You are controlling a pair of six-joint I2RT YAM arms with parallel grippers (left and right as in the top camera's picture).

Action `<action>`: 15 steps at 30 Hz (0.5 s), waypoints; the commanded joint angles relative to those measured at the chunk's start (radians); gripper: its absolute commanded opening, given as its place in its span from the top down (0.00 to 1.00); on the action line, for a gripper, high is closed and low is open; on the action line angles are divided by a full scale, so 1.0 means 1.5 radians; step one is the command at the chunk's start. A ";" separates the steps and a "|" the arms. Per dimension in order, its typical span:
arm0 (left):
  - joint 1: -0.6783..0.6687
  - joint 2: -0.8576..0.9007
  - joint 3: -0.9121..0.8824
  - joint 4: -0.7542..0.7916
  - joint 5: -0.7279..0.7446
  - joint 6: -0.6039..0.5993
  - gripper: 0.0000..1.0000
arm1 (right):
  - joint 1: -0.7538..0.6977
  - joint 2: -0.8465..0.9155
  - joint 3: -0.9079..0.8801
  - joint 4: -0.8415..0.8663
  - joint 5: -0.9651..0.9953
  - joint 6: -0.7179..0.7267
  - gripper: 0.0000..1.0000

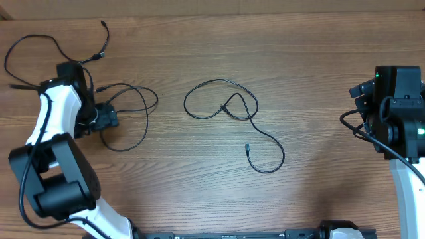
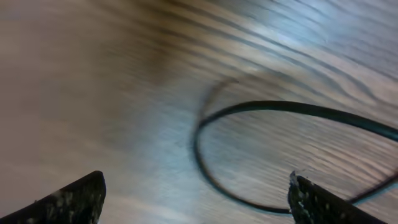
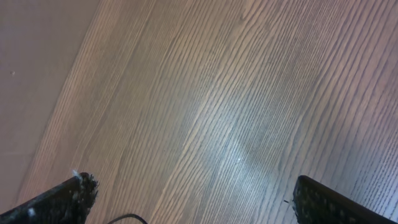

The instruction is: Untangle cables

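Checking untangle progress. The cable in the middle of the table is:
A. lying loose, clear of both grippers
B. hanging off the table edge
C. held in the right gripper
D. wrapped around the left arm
A: the middle cable lies in a loose loop on the table, away from the left gripper and the right gripper, both open.

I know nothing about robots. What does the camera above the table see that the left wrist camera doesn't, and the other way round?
Only the overhead view shows the whole layout: the left arm, the right arm, a looped cable in the middle of the table, and another cable at the far left.

Only the left wrist view gives a close, blurry look past the left end effector, whose fingertips are wide apart with nothing between them.

Both show the wooden table and a black cable loop, probably the same one.
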 commanded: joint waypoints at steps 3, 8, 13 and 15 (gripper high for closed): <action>0.005 0.042 -0.003 0.032 0.038 0.089 0.14 | -0.002 -0.002 0.005 0.003 0.010 -0.002 0.00; 0.010 0.054 -0.003 0.062 0.034 0.089 0.14 | -0.002 -0.002 0.005 0.003 0.010 -0.002 0.00; 0.011 0.054 -0.010 0.092 0.036 0.089 0.38 | -0.002 -0.002 0.005 0.003 0.010 -0.002 0.00; 0.011 0.054 -0.017 0.107 0.049 0.089 0.54 | -0.002 -0.002 0.005 0.003 0.010 -0.002 0.00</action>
